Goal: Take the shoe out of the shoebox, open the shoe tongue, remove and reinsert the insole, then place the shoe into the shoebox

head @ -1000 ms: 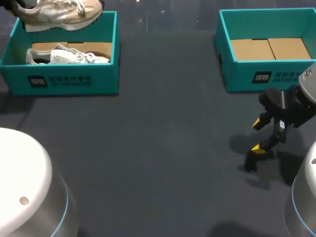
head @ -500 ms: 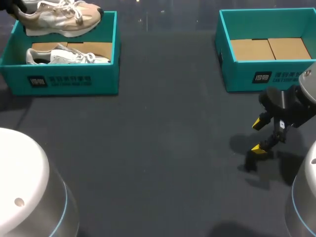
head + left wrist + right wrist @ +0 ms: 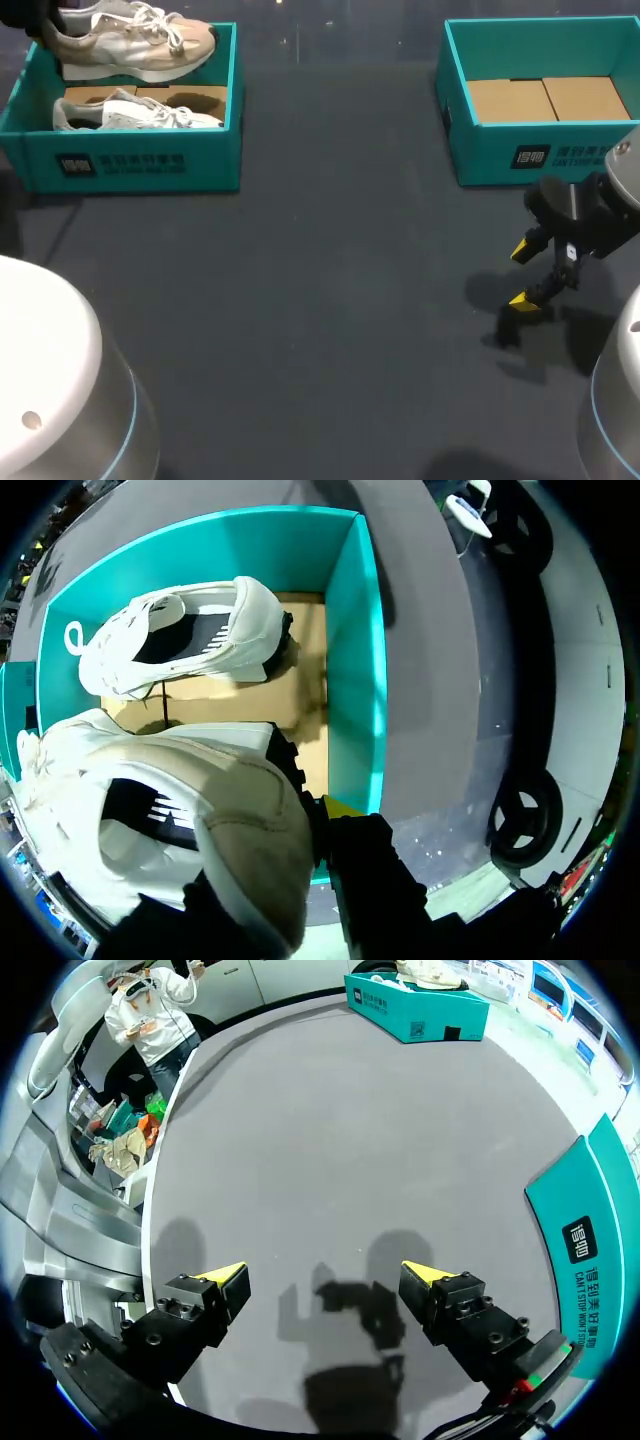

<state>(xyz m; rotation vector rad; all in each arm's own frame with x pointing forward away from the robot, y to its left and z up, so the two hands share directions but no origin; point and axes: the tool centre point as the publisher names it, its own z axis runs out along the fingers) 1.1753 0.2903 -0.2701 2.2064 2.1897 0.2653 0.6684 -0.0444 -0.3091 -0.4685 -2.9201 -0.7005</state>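
Dark tabletop (image 3: 320,300) lies under the spread right claw (image 3: 524,274); left claw (image 3: 295,825), half hidden, pinches the shoe (image 3: 130,42) above its shoebox (image 3: 140,160).

table (image 3: 330,300): dark grey top | right box (image 3: 600,150): teal, open-topped, far right side, brown cardboard floor (image 3: 545,100) | white shoe (image 3: 135,112): on cardboard floor inside left box (image 3: 150,160), toe pointing right

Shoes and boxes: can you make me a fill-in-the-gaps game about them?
The beige shoe is held by the ____ gripper.
The shoe lying in the left shoebox is coloured ____.
The empty shoebox is the ____ one.
The right gripper has ____ fingers, holding nothing.
Missing words: left, white, right, open.
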